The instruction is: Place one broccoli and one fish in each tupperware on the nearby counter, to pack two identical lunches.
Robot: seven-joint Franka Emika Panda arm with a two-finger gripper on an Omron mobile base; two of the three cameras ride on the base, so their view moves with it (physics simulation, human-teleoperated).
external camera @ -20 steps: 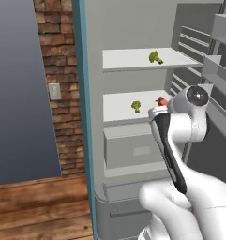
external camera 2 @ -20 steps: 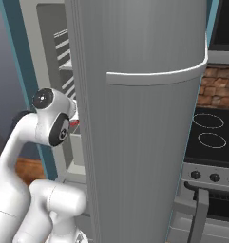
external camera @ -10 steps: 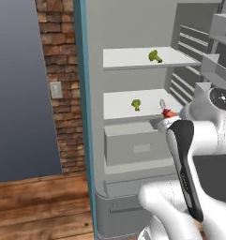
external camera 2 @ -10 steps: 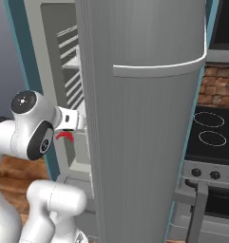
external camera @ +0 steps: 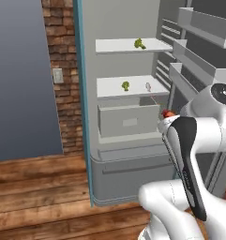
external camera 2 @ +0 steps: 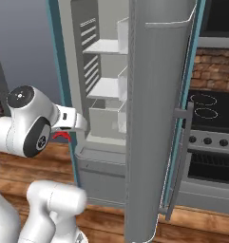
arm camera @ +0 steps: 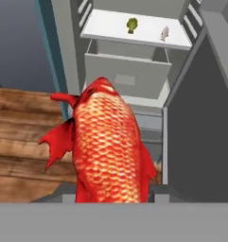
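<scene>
One red fish (arm camera: 108,146) is out of the fridge so far, and the rest of the packing looks not yet done, judging from these pictures. At the left of the left base view there is a blue wall and a strip of brick, then the open fridge (external camera: 128,159) in the middle of the frame. On its top shelf sits one broccoli (external camera: 139,44), toward the upper middle. On the shelf below sits a second broccoli (external camera: 125,86), and just to the right of it a small pale fish (external camera: 148,86). Farther right, a bit of red shows at the gripper (external camera: 167,115), in front of the fridge drawer. In the hand view the red fish fills the middle, and the gripper's fingers look closed on its lower end, so the fish seems held. In the right base view the gripper (external camera 2: 63,135) is at the left, with the red bit under it, the fridge door in the middle and a stove (external camera 2: 208,111) at the right. I cannot see any tupperware or the counter, so I cannot tell if anything is packed. My guess is this fish needs to be carried to a box, then two broccoli and the pale fish are left to fetch
</scene>
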